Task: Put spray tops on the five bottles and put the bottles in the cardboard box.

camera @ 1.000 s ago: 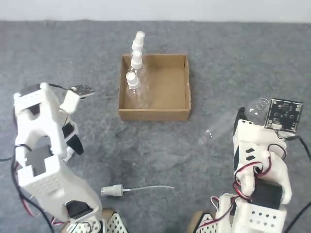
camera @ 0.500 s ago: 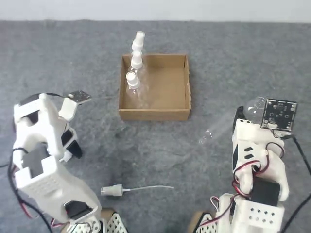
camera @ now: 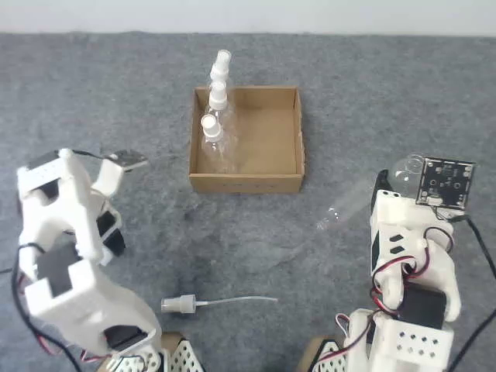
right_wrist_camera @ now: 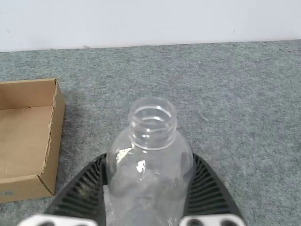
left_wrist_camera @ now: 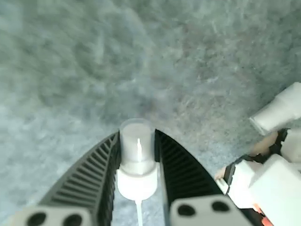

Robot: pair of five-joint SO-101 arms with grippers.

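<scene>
While the left arm (camera: 62,225) was seen from above folded back over its base at the near left of the surface (camera: 372,93), the left end effector (left_wrist_camera: 136,137) was clamped on a spray top (left_wrist_camera: 137,165). The top was pinched at its collar between two black ribbed fingers (left_wrist_camera: 94,165), with its cap pointed away from the wrist and its thin tube running back toward the wrist. It was made of smooth white plastic, a narrow cylinder above a wider round collar.

The right arm (camera: 411,248) was raised at the near right, its camera board (camera: 446,182) turned upward. The right end effector (right_wrist_camera: 149,162) was closed around the shoulder of a bottle (right_wrist_camera: 151,127), which was carried off the surface, to the right of the box (camera: 298,132), with its open neck pointed away from the wrist. The bottle was of clear, glossy plastic, with a rounded body and a ridged, uncapped neck.

The box, of plain brown cardboard, square and open-topped, was set in the middle of the surface ahead of both arms. Three capped bottles (camera: 211,136) were stood upright in a row along its wall on the left arm's side, each fitted with a white top. A loose bottle (camera: 341,209), clear and uncapped, was laid on its side between the box and the right arm. A spare top (camera: 180,304) was laid near the front between the two arms, its long thin tube stretched out toward the right arm. The surface was covered in grey, felt-like fabric.
</scene>
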